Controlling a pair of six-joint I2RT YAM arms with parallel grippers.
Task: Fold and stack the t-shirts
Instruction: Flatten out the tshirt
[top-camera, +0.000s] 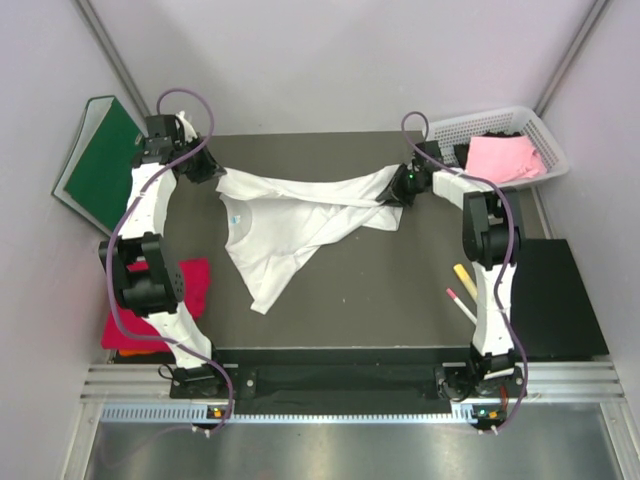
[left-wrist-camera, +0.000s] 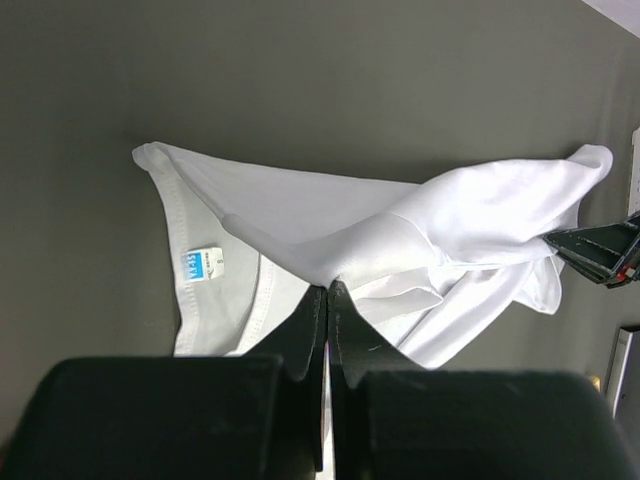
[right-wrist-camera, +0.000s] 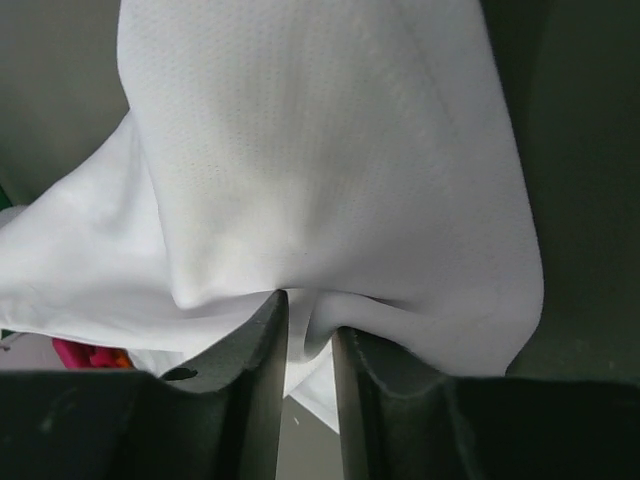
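The white t-shirt (top-camera: 290, 215) is strung between the 2 arms over the far half of the bench (top-camera: 400, 300). This looks like a spreading hold, meant to pull the cloth taut before it is laid flat for folding. It is not flat yet: the upper edge runs as a twisted band between the grips, while the body sags toward the bench's middle, collar and label showing near the left side.

The left fingers (left-wrist-camera: 308, 325) are pressed tight together, with a fold of the shirt's edge nipped at their very tips. The rest of the shirt fans out beyond them. The right fingers (right-wrist-camera: 265, 360) have closed to a narrow slit, a pinch of cloth caught between them, and the fabric drapes above and around them (it hides most of that wrist view).

The crimson-red shirt (top-camera: 197, 283) lies on the bench's near left corner. The pink shirt (top-camera: 503, 157) sits in a basket (top-camera: 490, 114) past the bench's far right corner. Both await their turn.
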